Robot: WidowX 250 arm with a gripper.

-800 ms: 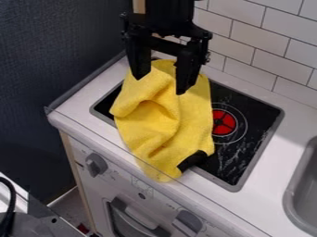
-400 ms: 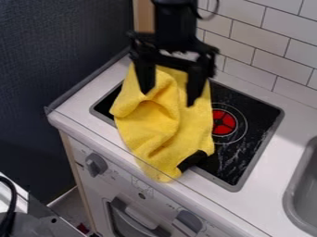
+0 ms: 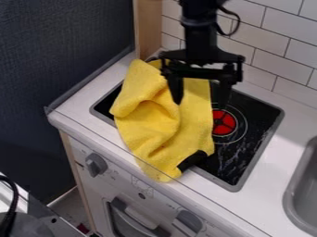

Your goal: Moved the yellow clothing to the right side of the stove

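Yellow cloth [image 3: 162, 125], thick and rumpled, lies over the 9 o'clock side of the black stovetop [image 3: 238, 155], with folds running down its length. Its upper end sits toward 11 o'clock, close to the wooden post [image 3: 148, 30], and its lower end droops over the front edge of the white counter [image 3: 263, 194] toward 7 o'clock. At the cloth's 5 o'clock corner is 1 black patch [image 3: 192, 159]. Just beside the cloth, at its 3 o'clock, 1 red burner [image 3: 224, 123] shows, ringed by thin pale circles.

The black gripper [image 3: 201, 102] hangs down from the 12 o'clock edge, its 2 fingers spread well apart with nothing pinched between them. 1 finger shows in front of the yellow fabric, the other past its 2 o'clock edge, before the stovetop; whether either touches cloth or glass, I cannot tell.

White tiles [image 3: 282, 48] line the wall at 1 o'clock, and a dark panel [image 3: 59, 60] stands at 10 o'clock. A grey sink [image 3: 304, 190] is set in the counter at 4 o'clock. On the stove's front are 2 grey knobs [image 3: 96, 165], with an oven handle [image 3: 141, 215] between them, toward 6 o'clock.
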